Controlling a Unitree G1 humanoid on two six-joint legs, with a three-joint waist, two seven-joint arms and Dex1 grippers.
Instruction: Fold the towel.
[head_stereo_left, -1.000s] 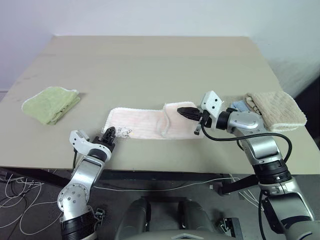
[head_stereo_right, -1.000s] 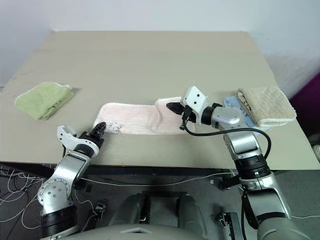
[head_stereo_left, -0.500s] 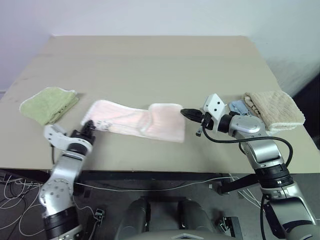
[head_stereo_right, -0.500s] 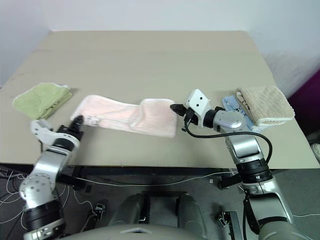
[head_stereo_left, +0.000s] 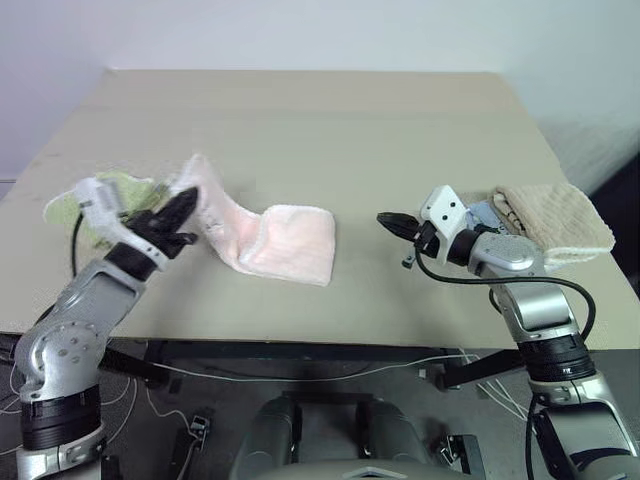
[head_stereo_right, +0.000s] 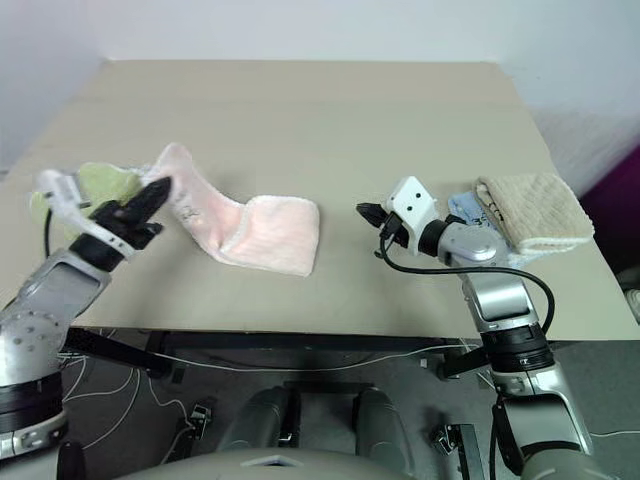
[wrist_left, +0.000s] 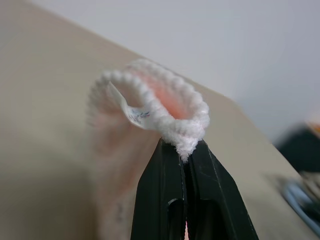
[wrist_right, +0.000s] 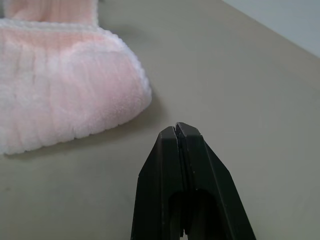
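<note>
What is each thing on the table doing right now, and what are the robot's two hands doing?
pink towel: left end lifted, right end lying doubled over on the table.
left gripper: shut on the pink towel's edge.
right gripper: shut, empty, apart from the pink towel.
green towel: folded, lying flat.
beige towel: folded, lying flat.

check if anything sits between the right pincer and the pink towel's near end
Nothing visible does. The right pincer is shut and empty, with only bare table between it and the folded end of the towel. The left pincer is shut on the towel's other end, held up off the table.
</note>
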